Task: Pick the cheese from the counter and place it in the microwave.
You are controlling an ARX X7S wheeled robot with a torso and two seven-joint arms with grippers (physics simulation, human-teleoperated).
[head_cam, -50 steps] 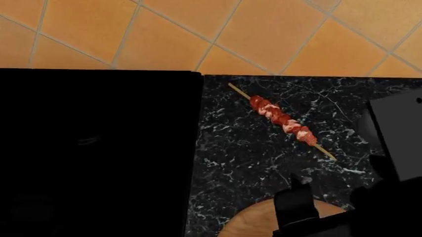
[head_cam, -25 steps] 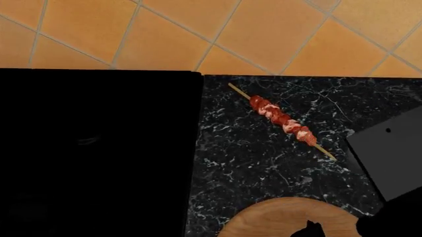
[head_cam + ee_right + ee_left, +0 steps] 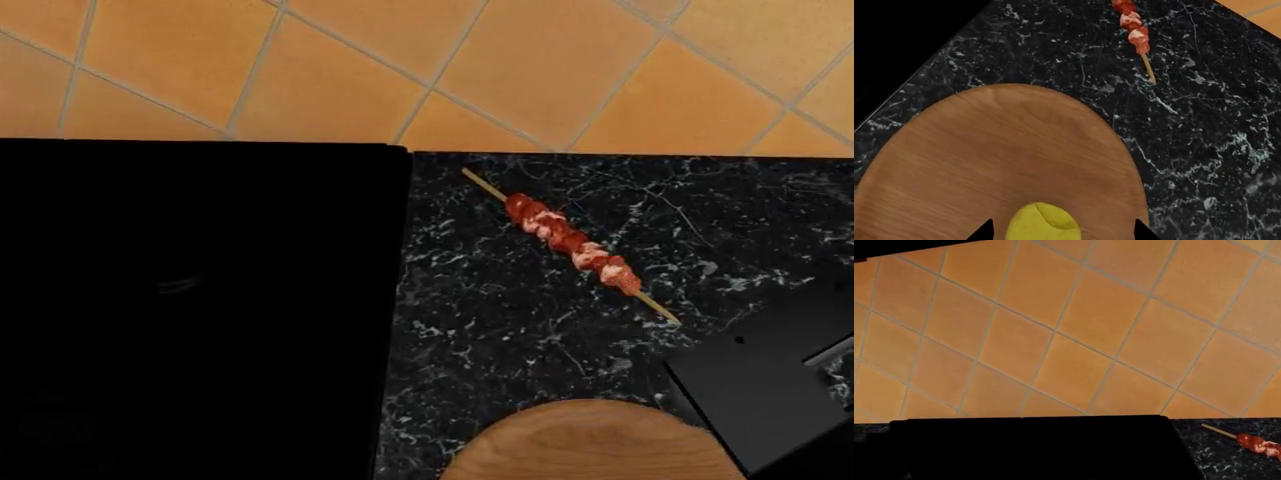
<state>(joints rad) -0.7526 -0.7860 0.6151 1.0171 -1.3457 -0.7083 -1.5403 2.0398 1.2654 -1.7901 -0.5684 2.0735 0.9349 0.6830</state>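
Observation:
The cheese (image 3: 1043, 223), a small pale-yellow chunk with a notched top, lies on a round wooden board (image 3: 1001, 150) that rests on the black veined counter (image 3: 1201, 125). My right gripper (image 3: 1062, 231) is open, one dark fingertip on each side of the cheese and both clear of it. In the head view only the board's far edge (image 3: 587, 445) and a dark link of my right arm (image 3: 767, 385) show; the cheese is hidden there. The microwave is out of view. My left gripper shows in no view.
A red meat skewer (image 3: 571, 243) lies diagonally on the counter (image 3: 507, 320) beyond the board. A matte-black stove top (image 3: 200, 300) fills the left side. An orange tiled wall (image 3: 400, 60) stands behind. The skewer's end (image 3: 1257, 444) shows in the left wrist view.
My right arm has swung down and toward the lower right of the head view. Its fingers no longer show over the board, and more of the board's edge is uncovered.

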